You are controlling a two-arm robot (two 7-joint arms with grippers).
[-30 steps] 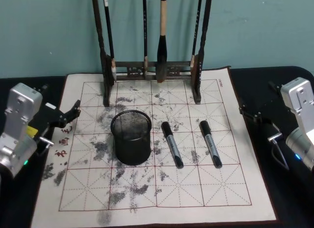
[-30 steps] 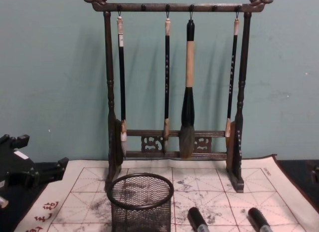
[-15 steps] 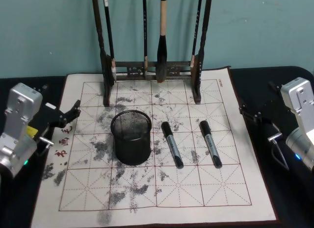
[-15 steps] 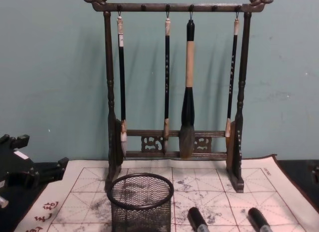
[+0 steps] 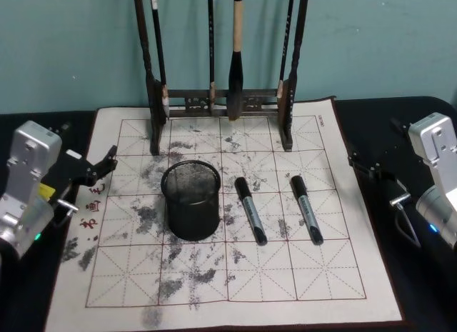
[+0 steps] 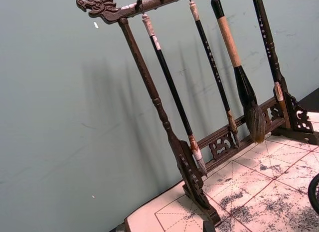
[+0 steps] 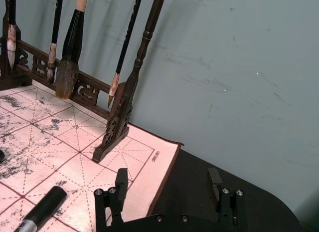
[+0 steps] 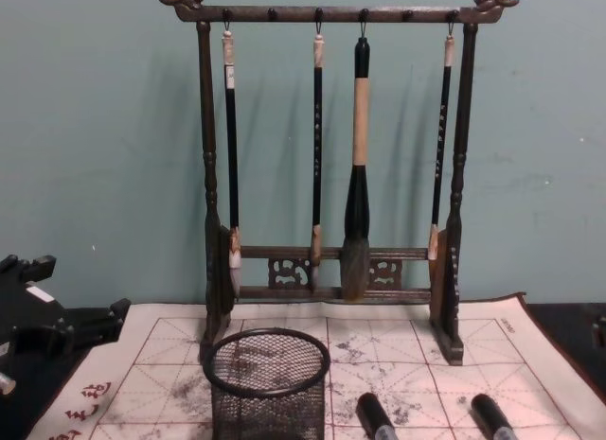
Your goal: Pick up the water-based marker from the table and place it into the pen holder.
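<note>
1. Head view: the pen holder (image 5: pixel 190 200) stands upright on the mat (image 5: pixel 314 289), left of its centre. The left marker (image 5: pixel 250 210) lies flat just beside the holder without touching it. The right marker (image 5: pixel 305 209) lies roughly parallel to it, nearer the mat's right edge. The brush rack (image 5: pixel 221 103) stands along the mat's far edge with brushes (image 5: pixel 235 68) hanging from it. The left gripper (image 5: pixel 108 166) hovers at the mat's left edge, its claw spread and empty. The right gripper (image 5: pixel 371 152) sits over the bare table (image 5: pixel 389 107), beyond the mat's right edge.
2. Chest view: the holder stands in front of the rack's left post, and both marker caps lie on the mat to its right. At the mat's left edge the left gripper's fingers are apart and hold nothing.
3. Left wrist view: the rack stands by the mat's far left corner, and a sliver of the holder's rim shows. From here I cannot tell how the claw stands.
4. Right wrist view: the right gripper's fingers (image 7: pixel 119 184) stand wide apart with nothing between them, above the table just off the mat's right edge. The right marker lies on the mat nearby, apart from them.
</note>
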